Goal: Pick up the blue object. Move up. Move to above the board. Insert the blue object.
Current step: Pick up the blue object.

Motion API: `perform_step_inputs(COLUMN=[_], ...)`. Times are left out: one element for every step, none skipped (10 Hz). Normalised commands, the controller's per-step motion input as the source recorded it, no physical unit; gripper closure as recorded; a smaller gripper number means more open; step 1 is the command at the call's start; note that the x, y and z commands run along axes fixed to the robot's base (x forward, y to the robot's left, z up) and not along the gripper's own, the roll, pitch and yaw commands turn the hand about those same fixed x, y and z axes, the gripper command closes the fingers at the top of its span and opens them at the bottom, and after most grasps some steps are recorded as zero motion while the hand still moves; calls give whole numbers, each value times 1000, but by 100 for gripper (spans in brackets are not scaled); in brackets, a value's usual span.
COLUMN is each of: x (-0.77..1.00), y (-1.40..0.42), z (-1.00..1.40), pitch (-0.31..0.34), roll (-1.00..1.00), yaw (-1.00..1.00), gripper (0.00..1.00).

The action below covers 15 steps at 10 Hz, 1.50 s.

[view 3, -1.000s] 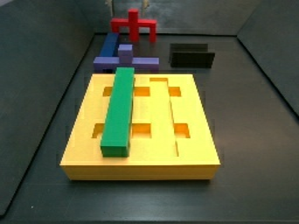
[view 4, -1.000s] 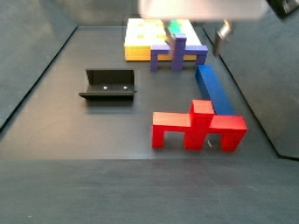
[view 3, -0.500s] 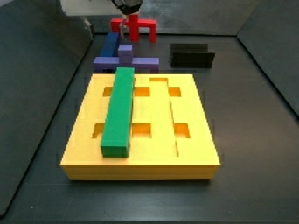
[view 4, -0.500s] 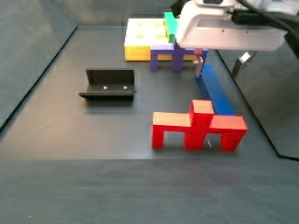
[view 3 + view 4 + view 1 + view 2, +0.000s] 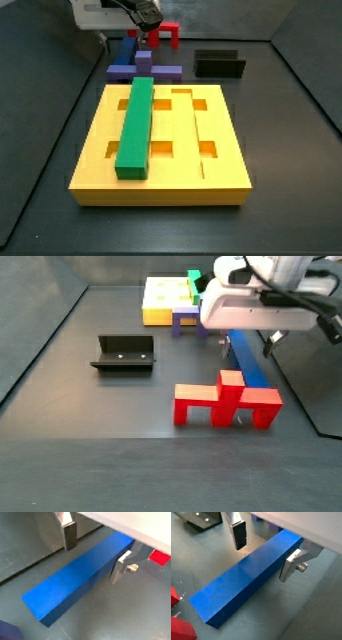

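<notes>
The gripper (image 5: pixel 264 549) has come down since a moment ago and now straddles the blue object (image 5: pixel 248 577), fingers spread to either side, not yet pinching; a grasp looks imminent. The bar lies flat on the floor directly beneath. Well beyond it, the board (image 5: pixel 164 150) holds the green bar (image 5: pixel 136 125) in one slot.

Green bar (image 5: pixel 136 127) in slot, purple cross block (image 5: pixel 144 68), red block (image 5: pixel 226 402), black fixture (image 5: pixel 124 353).
</notes>
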Motion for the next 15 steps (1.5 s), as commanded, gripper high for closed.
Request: perform_step_inputs(x=[37, 0, 0, 0, 0, 0, 0, 0, 0, 0, 0, 0, 0, 0, 0], y=[0, 0, 0, 0, 0, 0, 0, 0, 0, 0, 0, 0, 0, 0, 0], z=[-314, -180, 0, 0, 0, 0, 0, 0, 0, 0, 0, 0, 0, 0, 0], pitch=[0, 0, 0, 0, 0, 0, 0, 0, 0, 0, 0, 0, 0, 0, 0], roll=[0, 0, 0, 0, 0, 0, 0, 0, 0, 0, 0, 0, 0, 0, 0], yaw=[-29, 0, 0, 0, 0, 0, 0, 0, 0, 0, 0, 0, 0, 0, 0], gripper=[0, 0, 0, 100, 100, 100, 100, 100, 100, 100, 100, 100, 100, 100, 100])
